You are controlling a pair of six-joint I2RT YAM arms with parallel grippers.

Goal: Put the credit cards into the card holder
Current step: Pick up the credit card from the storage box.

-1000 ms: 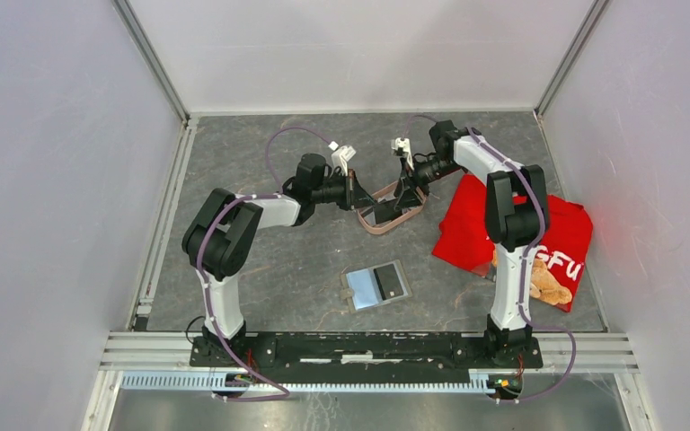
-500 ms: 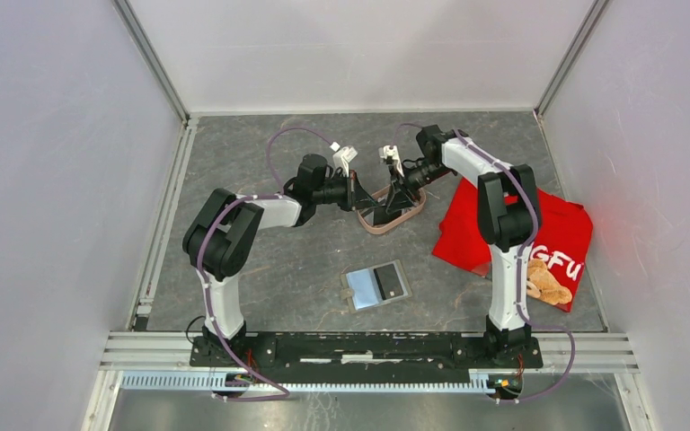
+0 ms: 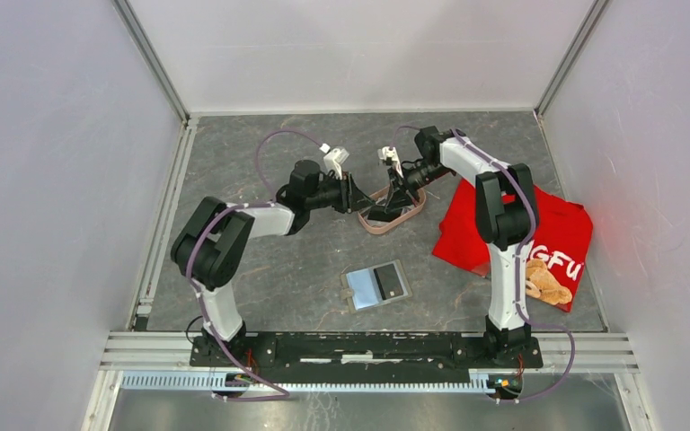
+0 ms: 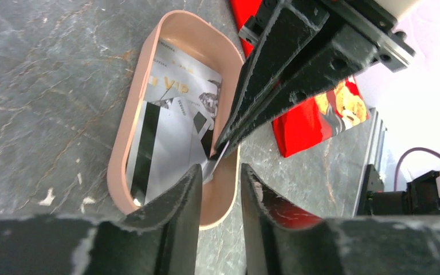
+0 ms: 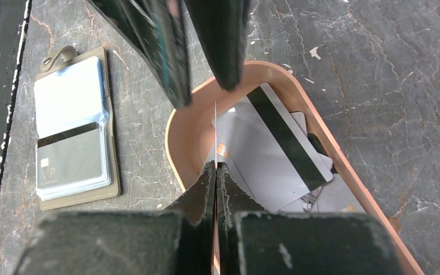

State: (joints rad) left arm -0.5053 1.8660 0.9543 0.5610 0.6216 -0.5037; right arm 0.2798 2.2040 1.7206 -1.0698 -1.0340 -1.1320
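A pink oval tray [image 3: 367, 223] [image 4: 123, 132] [image 5: 175, 137] holds several silvery credit cards [image 4: 172, 120] [image 5: 275, 154]. My right gripper [image 3: 393, 199] [image 5: 215, 166] is shut on one credit card [image 5: 215, 123], held edge-on above the tray's near end. My left gripper [image 3: 359, 202] [image 4: 219, 172] faces it from the other side, open, its fingers either side of that card's far end without pinching it. The olive card holder [image 3: 377, 285] [image 5: 74, 143] lies open on the table nearer the bases, with a dark-striped card showing in one pocket.
A red T-shirt [image 3: 503, 224] [image 4: 298, 126] lies right of the tray, with a small brown toy bear [image 3: 548, 283] printed on its near corner. White walls and metal rails bound the grey stone-look table [image 3: 260, 269].
My right gripper has closed onto the card over the tray. My left gripper, shut a second ago, has opened and drawn back slightly to the left.
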